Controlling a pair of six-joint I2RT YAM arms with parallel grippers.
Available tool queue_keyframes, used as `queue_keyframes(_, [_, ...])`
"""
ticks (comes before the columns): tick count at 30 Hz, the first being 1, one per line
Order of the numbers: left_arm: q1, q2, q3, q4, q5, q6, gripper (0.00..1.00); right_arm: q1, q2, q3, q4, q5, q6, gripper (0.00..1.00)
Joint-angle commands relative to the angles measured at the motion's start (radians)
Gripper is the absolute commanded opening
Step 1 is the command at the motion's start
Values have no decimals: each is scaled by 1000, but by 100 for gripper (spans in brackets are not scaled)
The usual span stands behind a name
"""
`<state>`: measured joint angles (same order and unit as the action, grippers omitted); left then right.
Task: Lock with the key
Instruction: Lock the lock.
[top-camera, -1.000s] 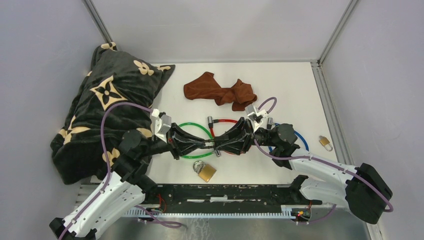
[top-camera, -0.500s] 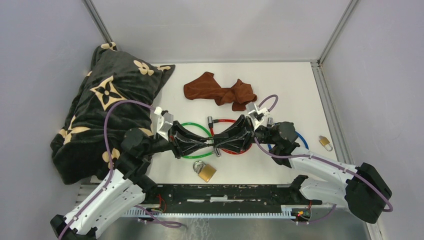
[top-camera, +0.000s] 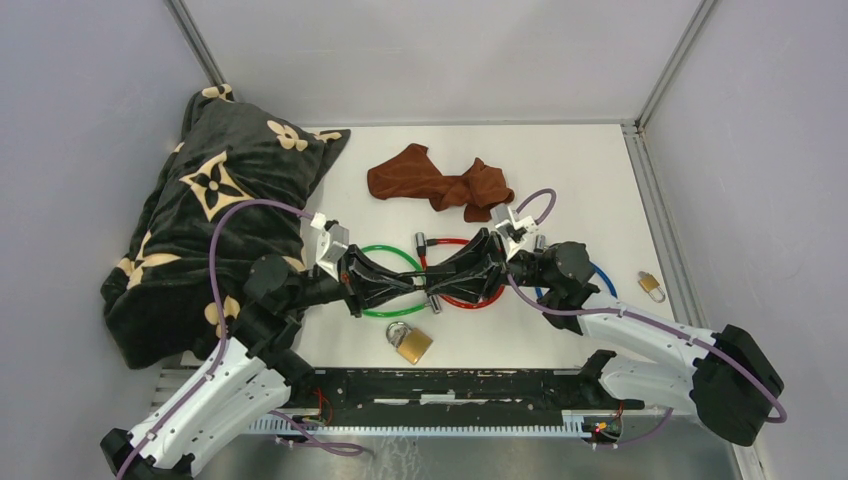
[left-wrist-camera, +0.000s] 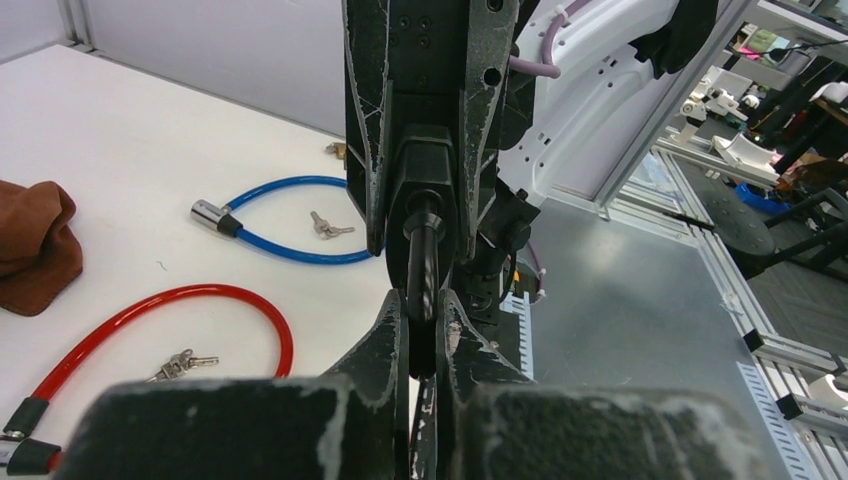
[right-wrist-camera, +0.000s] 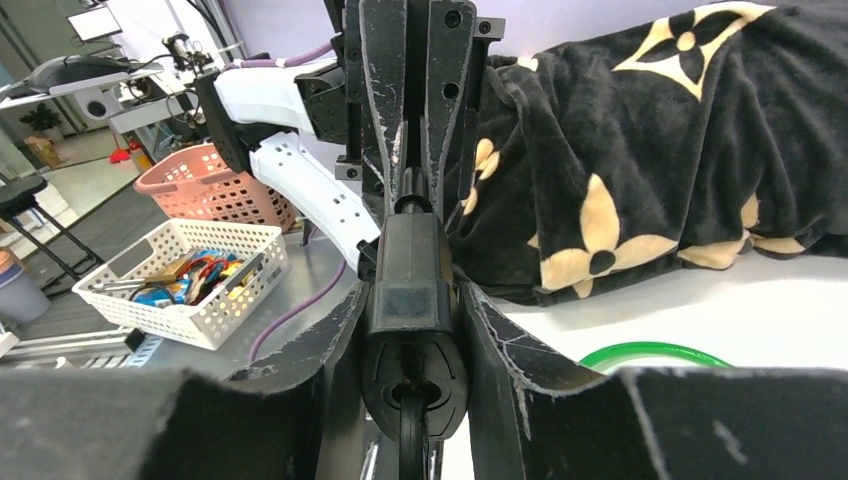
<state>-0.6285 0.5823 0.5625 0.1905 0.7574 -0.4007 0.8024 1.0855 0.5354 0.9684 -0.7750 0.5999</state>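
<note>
Mid-frame, the left gripper (left-wrist-camera: 425, 322) pinched what looked like the key (left-wrist-camera: 422, 262), seated in the lock (right-wrist-camera: 412, 250) clamped by the right gripper (right-wrist-camera: 415, 288). It should twist along the key's line, lock held steady.

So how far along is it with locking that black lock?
Done so far: the right claw grips the black lock body, and the left claw is shut on a slim dark piece, probably the key, sitting in the body's end. In hand: both claws meet tip to tip, holding the two together. Left: the turn itself; nothing shows whether it is locked yet.
</note>
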Motion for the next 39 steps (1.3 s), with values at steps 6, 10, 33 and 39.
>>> queue_keyframes(6, [-2, 90, -29, 263, 2, -190, 2, 82, 56, 103, 140, 31, -33, 0])
queue_keyframes(10, [-15, 124, -31, 207, 20, -156, 2, 83, 89, 136, 156, 49, -33, 0])
queue_keyframes(33, [26, 58, 75, -39, -73, 85, 52, -51, 47, 53, 240, 2, 117, 0])
queue_keyframes(39, [26, 38, 115, -283, -101, 179, 96, -78, -5, 75, 208, 11, 115, 0])
